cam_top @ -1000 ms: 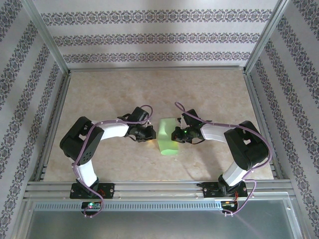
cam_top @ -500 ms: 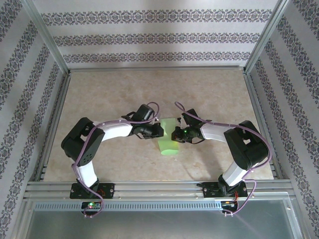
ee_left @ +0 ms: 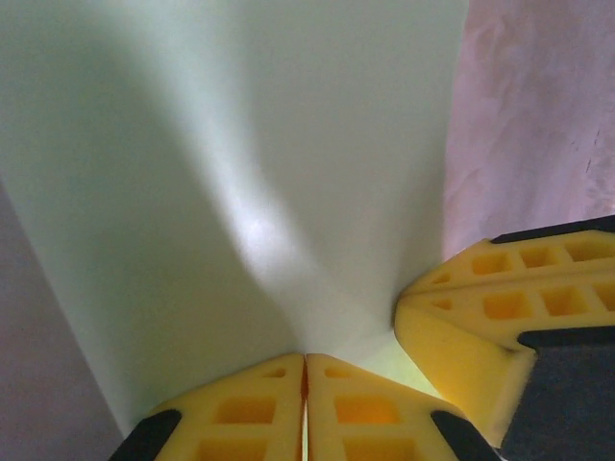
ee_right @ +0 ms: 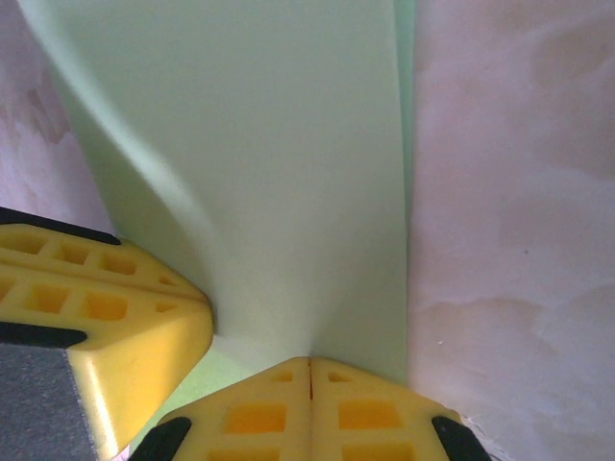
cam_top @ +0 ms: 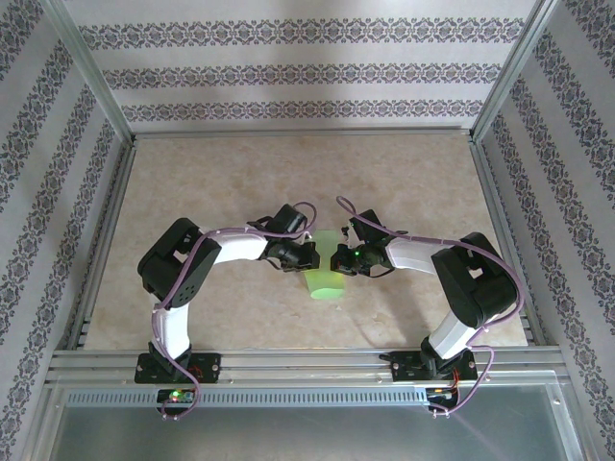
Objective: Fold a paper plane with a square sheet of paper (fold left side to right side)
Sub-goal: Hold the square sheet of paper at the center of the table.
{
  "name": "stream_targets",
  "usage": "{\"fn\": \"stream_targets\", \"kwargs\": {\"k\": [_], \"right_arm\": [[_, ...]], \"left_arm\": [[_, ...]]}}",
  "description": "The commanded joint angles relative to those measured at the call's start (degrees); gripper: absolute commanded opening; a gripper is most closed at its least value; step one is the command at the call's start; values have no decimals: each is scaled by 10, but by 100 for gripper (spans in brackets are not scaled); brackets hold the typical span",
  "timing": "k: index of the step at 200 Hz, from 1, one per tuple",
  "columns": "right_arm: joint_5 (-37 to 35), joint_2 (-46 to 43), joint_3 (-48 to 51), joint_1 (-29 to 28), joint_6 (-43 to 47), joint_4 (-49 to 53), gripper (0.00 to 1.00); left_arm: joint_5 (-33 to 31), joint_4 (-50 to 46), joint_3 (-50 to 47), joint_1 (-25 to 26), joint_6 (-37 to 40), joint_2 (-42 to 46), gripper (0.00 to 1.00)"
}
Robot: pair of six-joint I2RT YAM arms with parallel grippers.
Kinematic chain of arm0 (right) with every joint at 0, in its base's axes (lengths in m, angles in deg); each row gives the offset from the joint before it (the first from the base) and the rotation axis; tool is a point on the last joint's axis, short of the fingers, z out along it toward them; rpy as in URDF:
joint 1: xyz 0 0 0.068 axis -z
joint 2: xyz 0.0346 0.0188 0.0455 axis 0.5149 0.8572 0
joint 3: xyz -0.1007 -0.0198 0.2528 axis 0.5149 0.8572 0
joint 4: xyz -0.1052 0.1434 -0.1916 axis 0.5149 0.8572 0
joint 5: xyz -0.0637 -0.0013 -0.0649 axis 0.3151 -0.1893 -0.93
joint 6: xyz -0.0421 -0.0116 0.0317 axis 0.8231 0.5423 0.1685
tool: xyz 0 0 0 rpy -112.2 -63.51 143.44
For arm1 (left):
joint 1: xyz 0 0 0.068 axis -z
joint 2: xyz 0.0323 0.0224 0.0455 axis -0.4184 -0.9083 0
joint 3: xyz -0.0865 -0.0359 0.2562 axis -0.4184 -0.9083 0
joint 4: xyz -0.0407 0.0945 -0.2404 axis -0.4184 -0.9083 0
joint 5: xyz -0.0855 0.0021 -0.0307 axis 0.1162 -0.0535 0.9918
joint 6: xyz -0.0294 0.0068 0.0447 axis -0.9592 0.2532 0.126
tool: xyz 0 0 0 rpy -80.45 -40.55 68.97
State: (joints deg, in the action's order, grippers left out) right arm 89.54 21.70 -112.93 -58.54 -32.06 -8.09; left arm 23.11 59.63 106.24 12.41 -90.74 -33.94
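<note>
The square sheet of paper (cam_top: 326, 279) is light green and lies mid-table, its left side lifted and curled over toward the right. My left gripper (cam_top: 312, 256) is shut and presses on top of the curled-over paper, and the sheet (ee_left: 240, 173) puckers into its yellow fingertips (ee_left: 279, 384). My right gripper (cam_top: 336, 257) is shut, tip to tip with the left one. Its fingertips (ee_right: 336, 384) rest against the sheet (ee_right: 269, 144); I cannot tell if paper is pinched between them. A brighter lower layer (ee_right: 226, 365) shows beneath the curl.
The beige marbled tabletop (cam_top: 221, 182) is bare around the paper. Aluminium frame rails (cam_top: 298, 134) and patterned walls close in the back and both sides. Both arm bases sit on the near rail (cam_top: 307, 360).
My left gripper has swept rightward onto the paper, from left of the sheet to meet the right gripper. The sheet has hardly changed. The right arm has stayed put.
</note>
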Motion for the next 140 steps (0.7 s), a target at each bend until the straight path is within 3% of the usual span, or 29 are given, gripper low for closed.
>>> {"fn": "stream_targets", "kwargs": {"k": [1, 91, 140], "right_arm": [[-71, 30, 19, -4, 8, 74, 0], [-12, -60, -4, 5, -10, 11, 0], [35, -13, -28, 12, -34, -63, 0]], "left_arm": [[-6, -38, 13, 5, 15, -14, 10], [-11, -60, 26, 5, 17, -29, 10], [-12, -63, 26, 5, 18, -28, 10]]}}
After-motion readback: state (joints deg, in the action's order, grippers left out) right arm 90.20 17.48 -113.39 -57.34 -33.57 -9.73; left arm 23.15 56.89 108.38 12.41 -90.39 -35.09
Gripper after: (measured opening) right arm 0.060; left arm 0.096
